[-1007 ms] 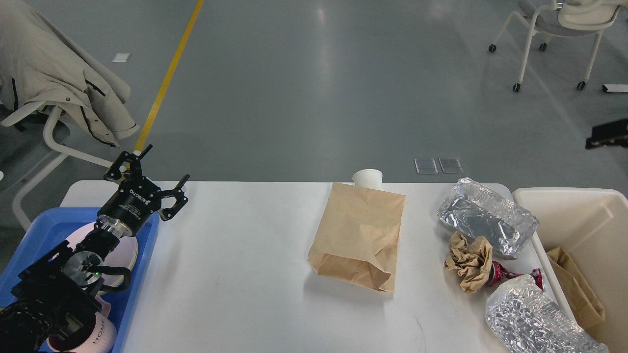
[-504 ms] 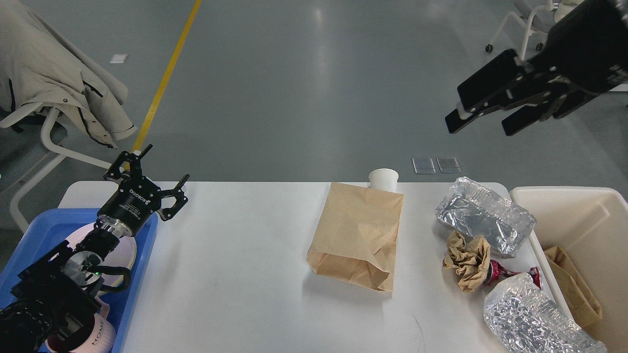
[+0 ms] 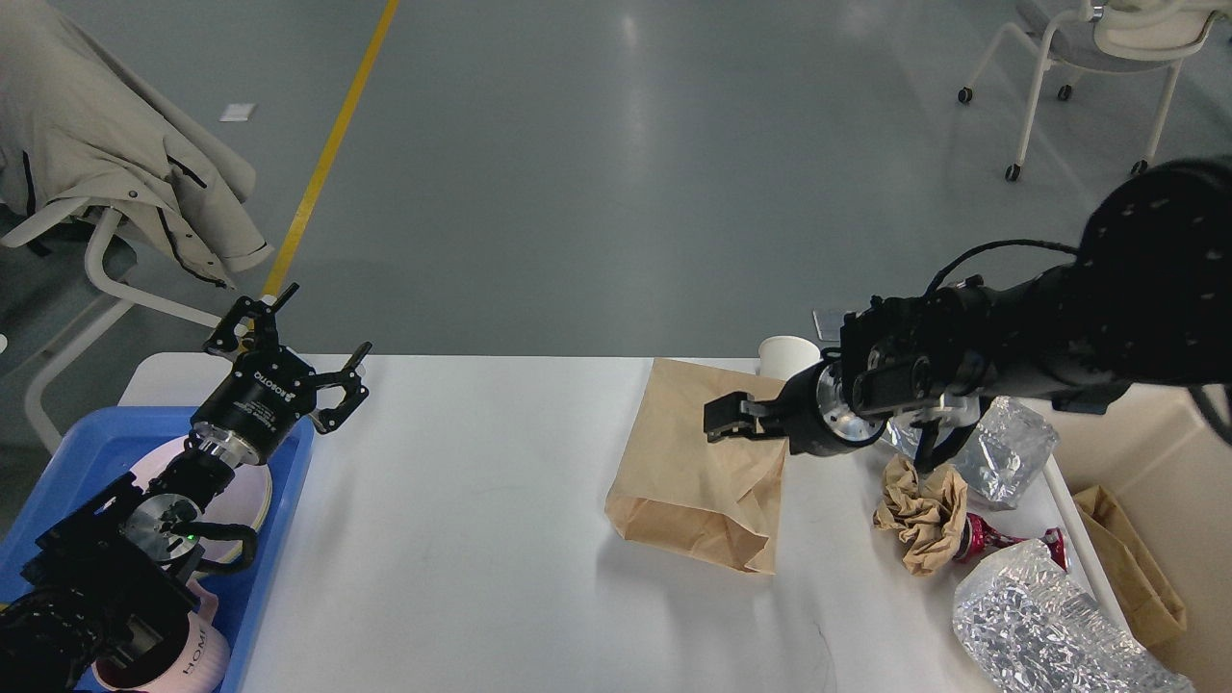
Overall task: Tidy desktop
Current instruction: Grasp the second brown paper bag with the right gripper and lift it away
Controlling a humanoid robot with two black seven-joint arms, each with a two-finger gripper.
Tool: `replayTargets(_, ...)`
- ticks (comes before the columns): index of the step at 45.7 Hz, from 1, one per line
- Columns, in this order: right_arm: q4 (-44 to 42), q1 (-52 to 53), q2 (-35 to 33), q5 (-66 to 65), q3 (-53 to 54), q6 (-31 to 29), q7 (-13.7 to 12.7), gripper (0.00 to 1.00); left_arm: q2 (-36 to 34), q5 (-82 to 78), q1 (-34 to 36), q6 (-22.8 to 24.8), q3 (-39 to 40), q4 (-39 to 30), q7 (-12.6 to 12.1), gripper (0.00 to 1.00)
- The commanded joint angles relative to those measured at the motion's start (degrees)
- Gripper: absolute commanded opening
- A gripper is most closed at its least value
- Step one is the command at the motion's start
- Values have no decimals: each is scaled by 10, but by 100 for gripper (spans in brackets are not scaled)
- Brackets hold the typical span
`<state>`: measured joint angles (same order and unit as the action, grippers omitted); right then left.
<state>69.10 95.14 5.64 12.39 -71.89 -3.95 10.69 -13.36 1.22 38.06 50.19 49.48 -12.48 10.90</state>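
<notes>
The white desktop (image 3: pixel 481 500) carries a flat brown paper bag (image 3: pixel 688 472) at its middle and a white paper cup (image 3: pixel 784 353) behind the bag at the far edge. On the right lie a crumpled brown paper (image 3: pixel 919 515), a crushed red can (image 3: pixel 1001 536) and two foil bags (image 3: pixel 1006 448) (image 3: pixel 1044 626). My right gripper (image 3: pixel 720 420) hangs just over the paper bag's upper right part, seen side-on, so its fingers cannot be told apart. My left gripper (image 3: pixel 325 320) is open and empty above the blue tray's far right corner.
A blue tray (image 3: pixel 87 452) at the left holds a pink plate (image 3: pixel 245 496) and a pink cup (image 3: pixel 202 654). A cream bin (image 3: pixel 1179 452) at the right holds a brown paper bag (image 3: pixel 1131 563). Chairs stand on the floor beyond the table.
My right arm has swung down from the upper right and in over the table, so its gripper now hangs over the paper bag. The left arm has not moved.
</notes>
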Motion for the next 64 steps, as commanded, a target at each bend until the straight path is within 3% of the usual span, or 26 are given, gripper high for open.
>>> replayTargets(1, -47, -65, 30, 23, -2, 47, -27, 100, 0, 0, 0, 1, 0, 0, 0, 100)
replayTargets(28, -158, -206, 38, 24, 11, 77, -39, 98, 0, 0, 0, 0, 0, 0, 0, 100)
replayTargets(30, -160, -211, 38, 25, 12, 77, -39, 92, 0, 0, 0, 1, 0, 0, 0, 100)
replayTargets(32, -162, -216, 38, 24, 12, 77, -39, 80, 0, 0, 0, 0, 0, 0, 0, 100)
replayTargets(33, -162, -218, 38, 24, 12, 77, -39, 65, 0, 0, 0, 1, 0, 0, 0, 100)
replayTargets(35, -162, -222, 38, 24, 12, 77, -38, 48, 0, 0, 0, 1, 0, 0, 0, 100)
replayTargets(40, -163, -223, 38, 24, 12, 77, -38, 23, 0, 0, 0, 0, 0, 0, 0, 100)
replayTargets(43, -163, -224, 37, 24, 12, 77, -37, 1, 0, 0, 0, 0, 0, 0, 0, 100)
replayTargets(64, -144, -211, 17, 19, 3, 65, -35, 0, 0, 0, 0, 0, 0, 0, 0, 100)
